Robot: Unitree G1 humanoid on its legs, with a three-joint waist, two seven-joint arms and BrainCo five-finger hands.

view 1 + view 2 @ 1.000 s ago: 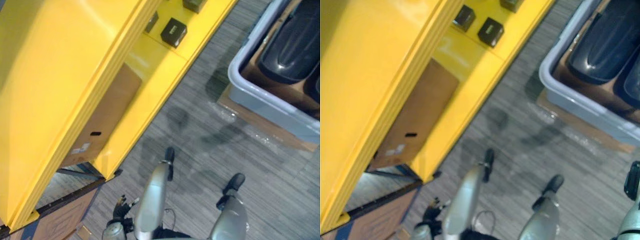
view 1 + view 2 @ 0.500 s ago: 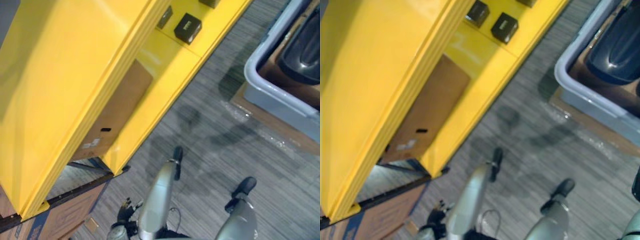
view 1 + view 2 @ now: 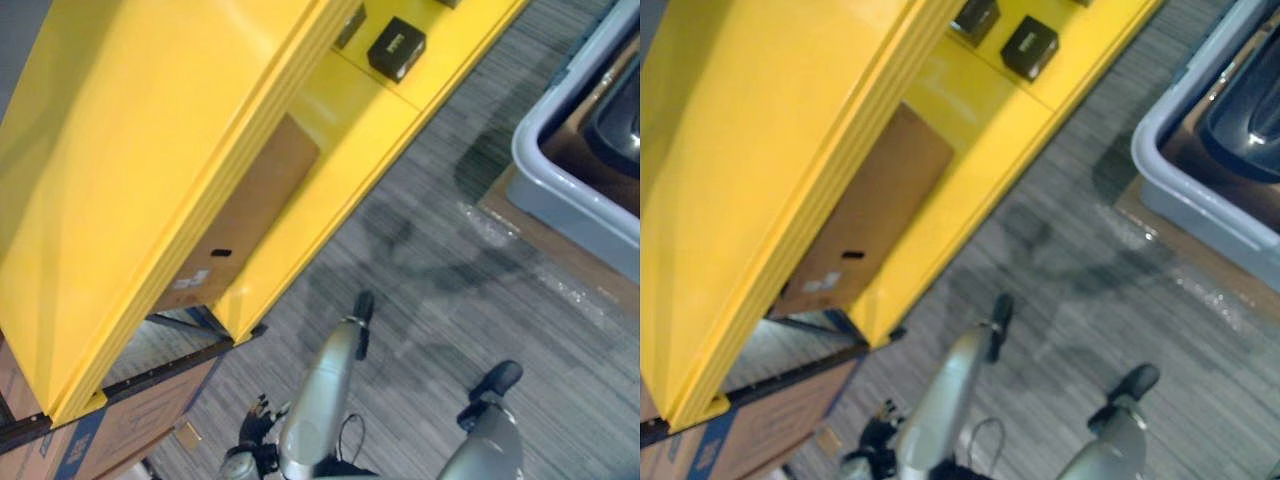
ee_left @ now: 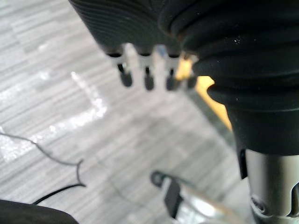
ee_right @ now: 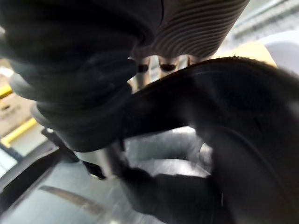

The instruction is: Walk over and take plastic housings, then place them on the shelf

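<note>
step: likely the grasp of a housing | left hand (image 4: 148, 79): fingers straight, empty, over the floor (image 4: 70, 140) | right hand (image 5: 187, 28): close against a dark plastic housing (image 5: 224, 107), grip cannot be told | housings (image 3: 1245, 115) in grey bin (image 3: 560, 190) | next: face yellow shelf (image 3: 350, 130), set housing clear of black boxes (image 3: 396, 48)

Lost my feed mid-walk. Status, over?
Left hand open, hanging over floor. Right hand against a black housing, grip unreadable. Yellow shelf on the left, grey bin on the right, bare floor between.
</note>
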